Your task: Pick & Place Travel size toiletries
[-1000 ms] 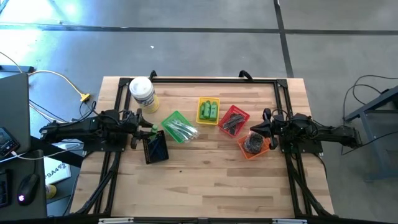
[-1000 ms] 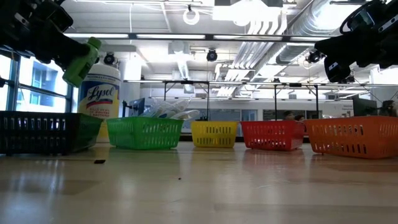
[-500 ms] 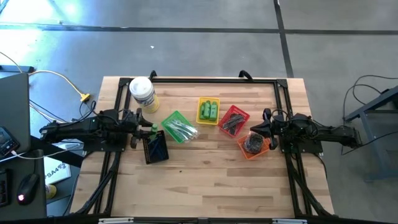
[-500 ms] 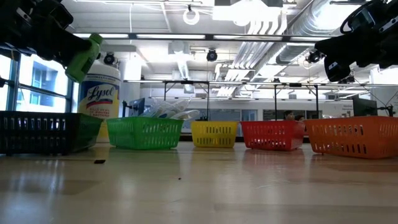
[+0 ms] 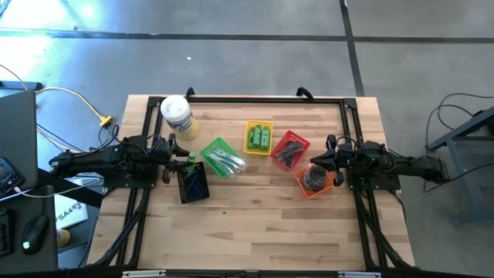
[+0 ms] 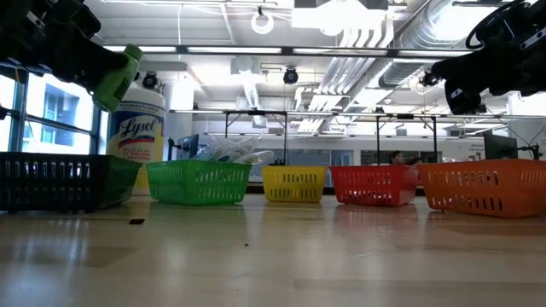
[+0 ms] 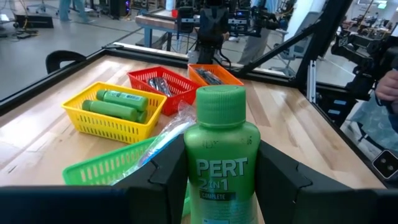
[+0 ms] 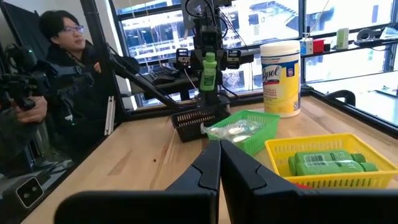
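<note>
My left gripper (image 5: 179, 160) hangs over the table's left part, just above the black basket (image 5: 193, 184), shut on a bright green PERT bottle (image 7: 221, 163). The bottle also shows in the low view (image 6: 116, 78) and far off in the right wrist view (image 8: 209, 71). Two more green bottles (image 5: 258, 137) lie in the yellow basket. Clear-wrapped pieces (image 5: 228, 161) fill the green basket, dark sticks (image 5: 288, 152) the red one, and dark grey discs (image 5: 312, 179) the orange one. My right gripper (image 5: 318, 164) hovers shut above the orange basket, touching nothing. My left gripper pinches the green bottle's body (image 7: 186, 177) between its two fingers (image 7: 165, 177), one on each side, below the cap. The bottle stands across the fingers with its cap (image 6: 130, 56) pointing up. It is lifted clear and tilted cap-up over the black basket.
A big white-lidded Lysol jar (image 5: 177, 116) stands at the far left of the table. The baskets run in a row from the black one to the orange basket (image 5: 330, 188). Bare wood lies along the near half (image 5: 255, 232). A person (image 8: 68, 93) sits beyond the table's near edge.
My left gripper has risen a little with the green bottle, which stays shut in the fingers and tilted as before.
</note>
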Robot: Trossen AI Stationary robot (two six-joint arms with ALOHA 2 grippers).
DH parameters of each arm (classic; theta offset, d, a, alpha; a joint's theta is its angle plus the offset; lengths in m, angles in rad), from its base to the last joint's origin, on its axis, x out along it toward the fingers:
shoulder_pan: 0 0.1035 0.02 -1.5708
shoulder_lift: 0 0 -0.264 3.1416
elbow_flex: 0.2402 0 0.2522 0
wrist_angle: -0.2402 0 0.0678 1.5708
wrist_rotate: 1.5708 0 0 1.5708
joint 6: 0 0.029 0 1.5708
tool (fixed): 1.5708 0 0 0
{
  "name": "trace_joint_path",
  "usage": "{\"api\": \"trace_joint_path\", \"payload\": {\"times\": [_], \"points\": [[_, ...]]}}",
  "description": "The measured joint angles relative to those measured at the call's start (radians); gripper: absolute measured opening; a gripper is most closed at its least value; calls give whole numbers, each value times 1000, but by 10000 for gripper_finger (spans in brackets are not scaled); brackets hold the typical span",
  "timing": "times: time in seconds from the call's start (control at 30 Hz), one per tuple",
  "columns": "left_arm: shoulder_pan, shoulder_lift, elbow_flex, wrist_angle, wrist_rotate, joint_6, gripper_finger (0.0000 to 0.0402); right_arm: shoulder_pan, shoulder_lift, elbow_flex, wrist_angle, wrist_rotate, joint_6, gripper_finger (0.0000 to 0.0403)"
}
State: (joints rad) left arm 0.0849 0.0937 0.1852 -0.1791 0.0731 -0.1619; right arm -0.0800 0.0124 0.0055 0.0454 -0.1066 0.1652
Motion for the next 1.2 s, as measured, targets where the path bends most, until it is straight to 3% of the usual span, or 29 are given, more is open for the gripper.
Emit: {"api": "trace_joint_path", "payload": {"times": [1.2], "points": [[0,0,0,15,-15,-1,141,0,0,0,-14,-4,-21,2]]}}
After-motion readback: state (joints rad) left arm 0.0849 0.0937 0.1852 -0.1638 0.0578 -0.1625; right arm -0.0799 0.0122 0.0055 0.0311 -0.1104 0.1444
